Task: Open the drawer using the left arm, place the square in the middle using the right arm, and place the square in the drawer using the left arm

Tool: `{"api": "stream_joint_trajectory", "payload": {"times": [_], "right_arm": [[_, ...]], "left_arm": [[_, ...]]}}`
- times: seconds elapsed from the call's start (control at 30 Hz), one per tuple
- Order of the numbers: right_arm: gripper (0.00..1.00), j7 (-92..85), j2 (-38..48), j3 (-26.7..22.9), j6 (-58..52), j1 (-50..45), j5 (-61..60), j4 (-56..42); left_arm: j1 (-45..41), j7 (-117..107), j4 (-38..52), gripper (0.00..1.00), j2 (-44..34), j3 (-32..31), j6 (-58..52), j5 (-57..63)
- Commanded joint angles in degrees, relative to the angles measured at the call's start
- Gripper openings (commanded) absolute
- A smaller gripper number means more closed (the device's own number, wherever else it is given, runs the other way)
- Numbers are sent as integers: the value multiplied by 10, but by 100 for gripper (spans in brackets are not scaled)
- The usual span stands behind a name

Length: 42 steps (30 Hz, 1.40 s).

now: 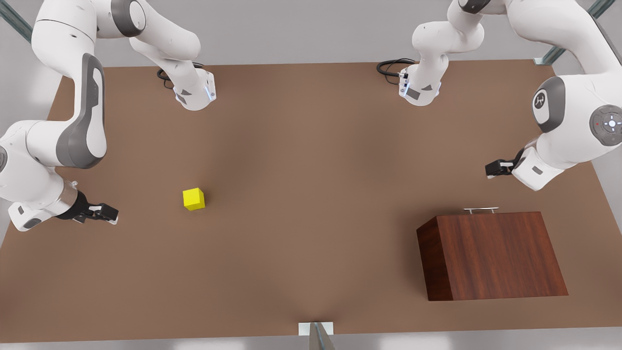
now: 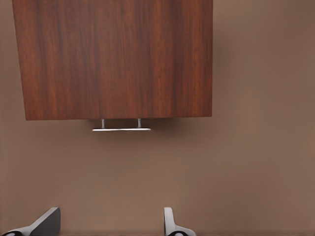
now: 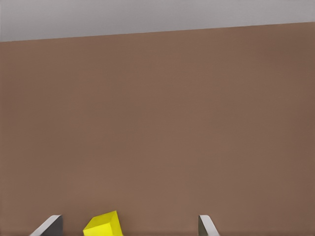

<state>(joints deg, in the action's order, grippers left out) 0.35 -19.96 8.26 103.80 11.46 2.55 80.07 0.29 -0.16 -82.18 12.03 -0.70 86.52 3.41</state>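
Note:
The square (image 1: 194, 199) is a small yellow cube resting on the brown table toward the front view's left. My right gripper (image 1: 111, 213) hovers to its left, open and empty; in the right wrist view the square (image 3: 103, 226) lies between the fingers of my right gripper (image 3: 129, 223), but farther off. The drawer is shut inside the slant-topped wooden box (image 1: 495, 253), with its silver handle (image 1: 480, 210) showing at the far side. My left gripper (image 1: 493, 168) hangs open above and behind the handle (image 2: 121, 129), apart from it. In the left wrist view my left gripper (image 2: 109, 219) faces the box (image 2: 115, 59).
Both arm bases stand at the back of the table (image 1: 311, 146), one at the front view's left (image 1: 194, 92) and one at its right (image 1: 420, 87), each with a black cable. A small metal bracket (image 1: 316, 330) sits at the front edge.

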Motion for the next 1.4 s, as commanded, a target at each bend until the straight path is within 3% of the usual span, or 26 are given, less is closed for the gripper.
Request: {"api": "stream_joint_trajectory", "payload": {"times": [0.0,0.1,0.27,0.43,0.57,0.67,0.9,1.37], "right_arm": [[100,0,0,0,0,0,0,0],[100,1,0,0,0,0,0,0],[100,17,-43,2,74,-36,1,2],[100,112,-84,1,107,-85,14,4],[100,115,-57,5,108,-104,23,83],[100,106,-14,29,156,-104,22,178],[100,44,28,62,156,-95,19,271],[100,121,21,70,187,-69,23,359]], "left_arm": [[0,1,0,100,0,0,0,0],[14,-112,-23,100,6,19,-36,-37],[16,-575,-288,100,-93,31,264,-35],[16,-608,-481,100,-148,60,561,-36],[16,-629,-562,100,-161,62,664,-37],[16,-664,-595,100,-160,62,727,-38],[16,-762,-591,100,-144,62,727,-33],[23,-756,-560,100,-74,62,787,-31]]}}
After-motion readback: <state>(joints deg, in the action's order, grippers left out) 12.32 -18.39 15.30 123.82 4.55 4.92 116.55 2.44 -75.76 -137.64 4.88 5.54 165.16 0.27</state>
